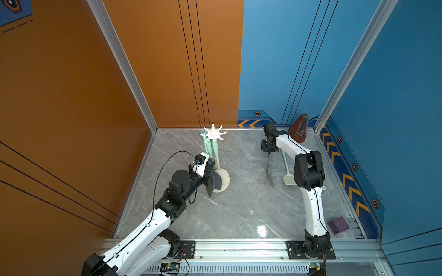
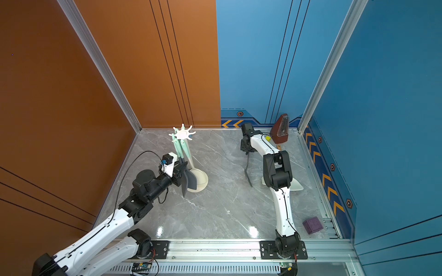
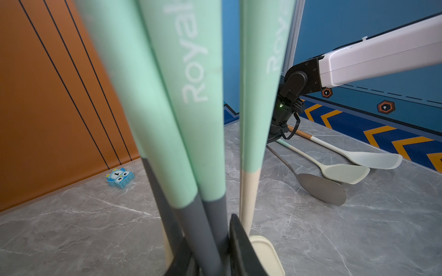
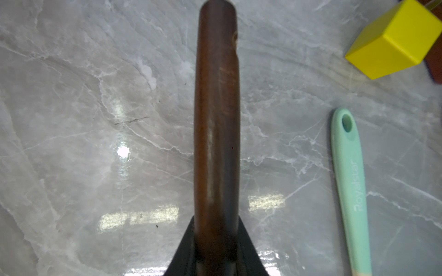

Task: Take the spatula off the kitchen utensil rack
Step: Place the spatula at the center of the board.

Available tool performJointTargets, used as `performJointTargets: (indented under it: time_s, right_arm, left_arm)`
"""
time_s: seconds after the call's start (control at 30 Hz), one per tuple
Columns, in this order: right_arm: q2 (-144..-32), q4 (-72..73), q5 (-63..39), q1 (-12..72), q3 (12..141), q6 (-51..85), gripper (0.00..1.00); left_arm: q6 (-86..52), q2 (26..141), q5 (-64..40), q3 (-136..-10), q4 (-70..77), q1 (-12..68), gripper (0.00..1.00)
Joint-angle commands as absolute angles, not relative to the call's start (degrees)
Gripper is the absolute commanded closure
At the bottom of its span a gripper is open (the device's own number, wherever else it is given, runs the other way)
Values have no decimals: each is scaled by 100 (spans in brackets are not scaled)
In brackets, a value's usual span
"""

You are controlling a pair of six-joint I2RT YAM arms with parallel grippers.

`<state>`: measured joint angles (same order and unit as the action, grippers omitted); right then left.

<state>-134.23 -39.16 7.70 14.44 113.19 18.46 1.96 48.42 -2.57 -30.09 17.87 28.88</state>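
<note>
A grey marble tabletop sits between an orange wall and a blue one. The kitchen utensil rack stands upright at the far left-centre, with mint-handled utensils hanging from its hooks. The left gripper is raised well above the table beside the rack, its jaws pinched on the neck of a dark grey spatula that hangs there. At the far right, the right gripper is clamped on the wooden handle of a metal spatula, blade down on the table. A cream spatula lies just beside it.
</note>
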Motion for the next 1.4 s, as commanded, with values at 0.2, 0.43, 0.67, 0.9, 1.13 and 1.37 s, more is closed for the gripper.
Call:
performJointTargets:
  time_s: [0.2,0.43,0.67,0.9,1.13,1.37]
  right_arm:
    - [-13509,-4369,1028,1336,11593,1646,100]
    - [-13663,-4532,1034,1321,11790,1625,100]
    - [-13958,-4737,682,1285,12023,1598,98]
    - [-14092,-4754,544,1246,12082,1609,87]
    - [-14220,-4772,313,1223,12107,1635,80]
    - [-14256,-4772,193,1230,12111,1635,67]
  left_arm:
    - [343,4902,-229,-2848,1338,2857,77]
    - [348,4876,-220,-2816,1345,2859,77]
    - [348,4889,-233,-2839,1345,2856,77]
    - [376,4910,-240,-2856,1345,2856,77]
    - [379,4939,-251,-2882,1353,2856,77]
    - [387,4988,-247,-2898,1351,2856,77]
